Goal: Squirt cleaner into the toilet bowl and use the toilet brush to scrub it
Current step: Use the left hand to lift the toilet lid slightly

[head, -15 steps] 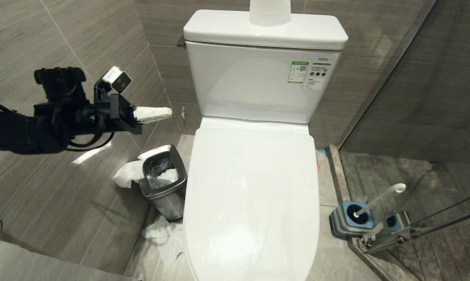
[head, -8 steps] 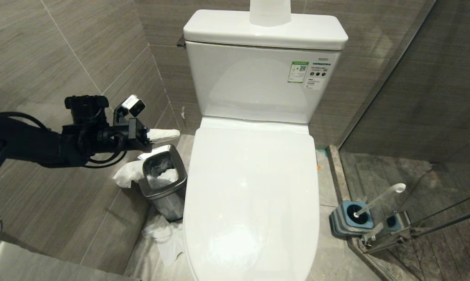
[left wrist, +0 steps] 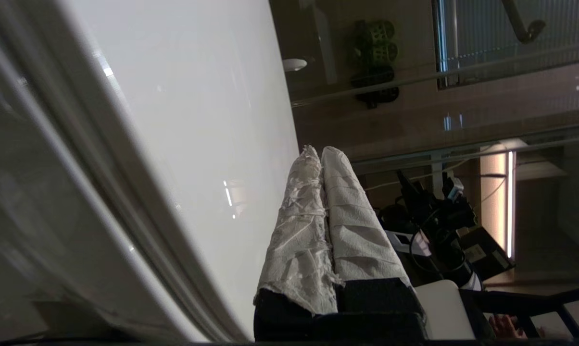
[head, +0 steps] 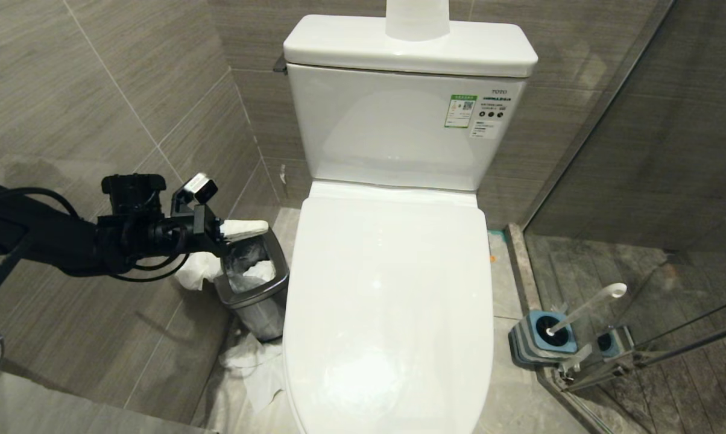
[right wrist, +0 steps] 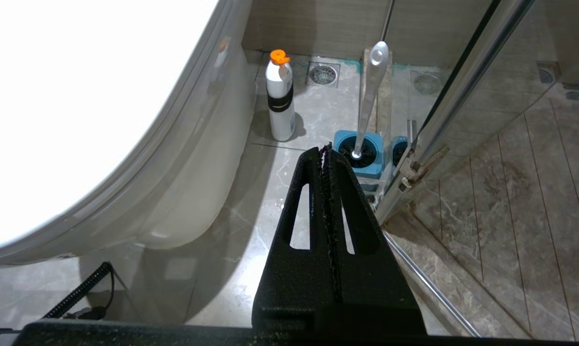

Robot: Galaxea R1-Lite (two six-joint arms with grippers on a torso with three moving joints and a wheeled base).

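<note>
Left tool (head: 260,228) lowered to waste bin (head: 260,295), fingers together.

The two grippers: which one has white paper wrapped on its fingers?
The left gripper, hovering over the waste bin, shut. Its fingers wear white paper; the right gripper is bare black.

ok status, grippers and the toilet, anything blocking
Left gripper shut, empty, beside the waste bin. Right gripper shut, empty. Toilet lid down. Toilet brush in its holder.
</note>
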